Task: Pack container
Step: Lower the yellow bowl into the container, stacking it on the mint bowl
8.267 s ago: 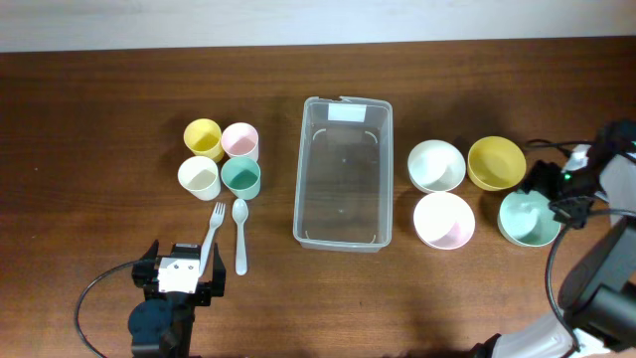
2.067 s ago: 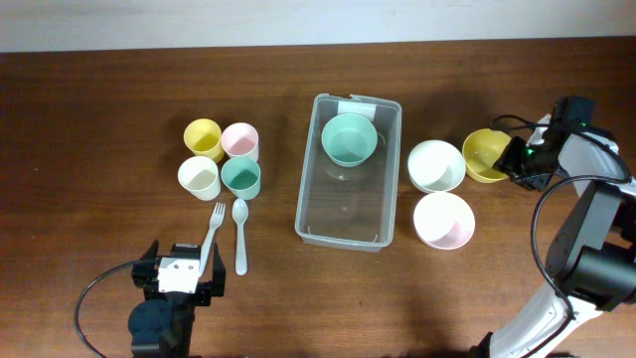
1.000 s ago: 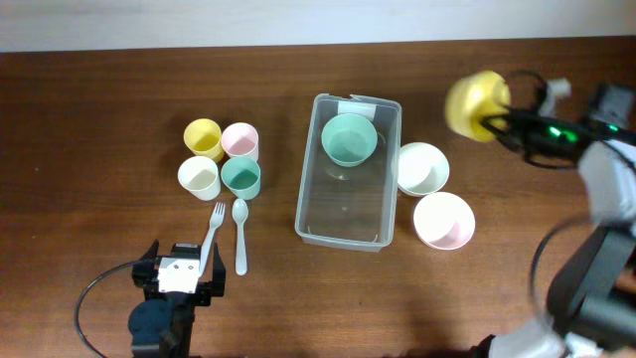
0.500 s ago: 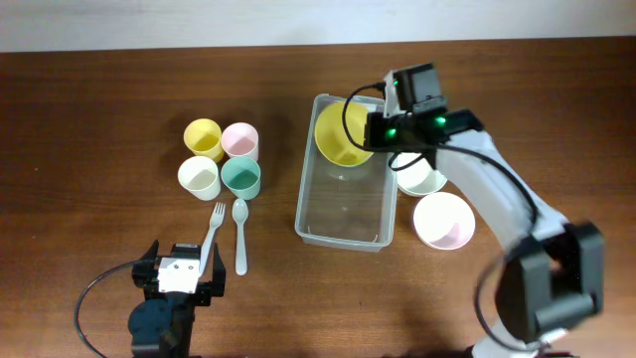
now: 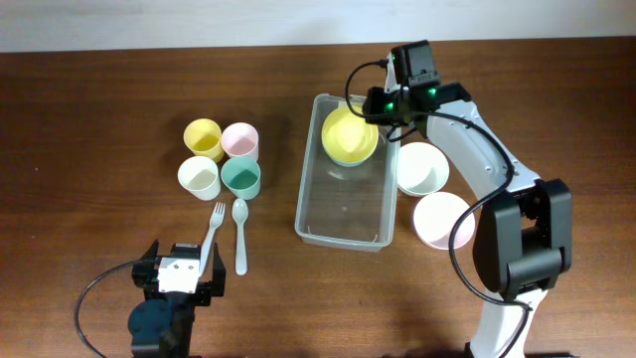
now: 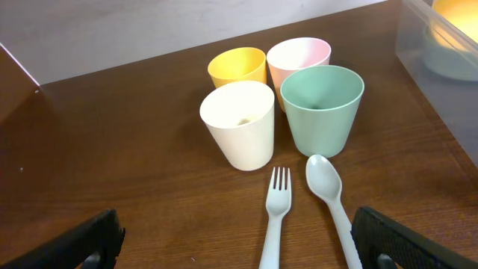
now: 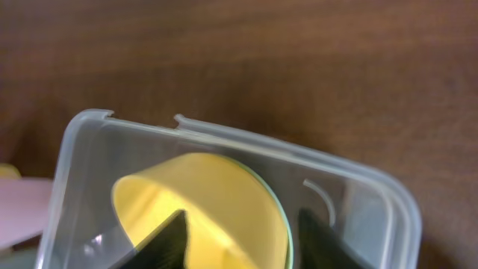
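The clear container [image 5: 343, 204] stands at the table's middle, white label at its far end. A yellow bowl [image 5: 349, 136] sits in its far end, nested in a green bowl whose rim [image 7: 287, 224] shows around it. My right gripper [image 5: 383, 104] hangs over the container's far right corner, starting to open; in the right wrist view [image 7: 243, 243] one finger is inside the yellow bowl [image 7: 209, 194] and the other outside its rim. My left gripper [image 5: 180, 268] is open and empty near the front left; in the left wrist view [image 6: 240, 250] its fingers stand wide apart.
Yellow [image 5: 203, 137], pink [image 5: 239, 139], white [image 5: 198, 176] and green [image 5: 240, 177] cups stand left of the container. A white fork [image 5: 213, 234] and spoon [image 5: 239, 234] lie before them. A white bowl [image 5: 422, 167] and a pink-lined bowl [image 5: 443, 220] sit right of the container.
The right gripper carried the yellow bowl from the right side over the container and set it into the green bowl there, and its jaws are starting to open. The left arm has not moved.
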`<action>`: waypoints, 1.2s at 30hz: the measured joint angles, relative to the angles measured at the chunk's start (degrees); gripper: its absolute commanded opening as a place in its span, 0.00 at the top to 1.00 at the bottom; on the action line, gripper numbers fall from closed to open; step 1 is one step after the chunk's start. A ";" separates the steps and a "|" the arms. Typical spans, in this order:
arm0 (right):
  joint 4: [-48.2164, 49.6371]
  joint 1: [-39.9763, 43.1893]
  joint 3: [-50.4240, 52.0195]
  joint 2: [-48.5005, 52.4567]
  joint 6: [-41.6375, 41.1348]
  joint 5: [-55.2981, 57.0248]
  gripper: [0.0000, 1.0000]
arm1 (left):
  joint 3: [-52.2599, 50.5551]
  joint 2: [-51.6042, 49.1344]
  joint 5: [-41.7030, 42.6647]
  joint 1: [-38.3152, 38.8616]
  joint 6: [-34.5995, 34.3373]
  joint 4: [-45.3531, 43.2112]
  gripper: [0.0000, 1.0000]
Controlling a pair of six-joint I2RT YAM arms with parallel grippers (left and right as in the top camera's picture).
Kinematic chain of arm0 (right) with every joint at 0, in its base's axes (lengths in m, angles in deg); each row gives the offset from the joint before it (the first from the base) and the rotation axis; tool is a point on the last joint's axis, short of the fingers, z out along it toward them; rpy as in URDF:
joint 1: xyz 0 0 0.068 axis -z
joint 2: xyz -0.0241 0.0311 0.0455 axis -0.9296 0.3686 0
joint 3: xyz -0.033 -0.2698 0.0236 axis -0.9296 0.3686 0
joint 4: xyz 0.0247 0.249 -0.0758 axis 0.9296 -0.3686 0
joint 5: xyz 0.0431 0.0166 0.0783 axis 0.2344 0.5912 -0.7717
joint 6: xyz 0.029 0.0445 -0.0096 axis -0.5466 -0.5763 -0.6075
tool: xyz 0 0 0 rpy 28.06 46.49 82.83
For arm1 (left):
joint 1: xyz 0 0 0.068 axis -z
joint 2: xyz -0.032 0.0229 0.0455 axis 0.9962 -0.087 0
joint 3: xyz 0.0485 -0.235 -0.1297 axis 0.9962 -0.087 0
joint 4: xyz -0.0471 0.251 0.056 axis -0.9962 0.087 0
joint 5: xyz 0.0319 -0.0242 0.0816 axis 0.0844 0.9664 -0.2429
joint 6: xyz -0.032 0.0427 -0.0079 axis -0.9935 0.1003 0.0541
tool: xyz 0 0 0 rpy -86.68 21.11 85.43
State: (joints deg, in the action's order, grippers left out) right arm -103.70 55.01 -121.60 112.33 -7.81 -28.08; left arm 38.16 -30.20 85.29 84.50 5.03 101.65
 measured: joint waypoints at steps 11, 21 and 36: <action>-19.74 3.15 -7.32 -4.02 3.65 -3.63 0.57 | -0.02 -0.02 0.02 0.00 0.02 0.02 0.00; -18.75 4.37 -9.16 -8.00 4.57 -2.91 0.51 | -0.02 -0.02 0.02 0.00 0.00 0.02 0.00; -10.27 0.90 -9.18 9.18 5.40 2.47 0.78 | -0.02 -0.02 0.02 0.00 0.02 0.02 0.00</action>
State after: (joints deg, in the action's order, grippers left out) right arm -113.97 55.90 -130.78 121.51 -2.41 -25.61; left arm 38.13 -30.23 85.31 84.50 5.05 101.67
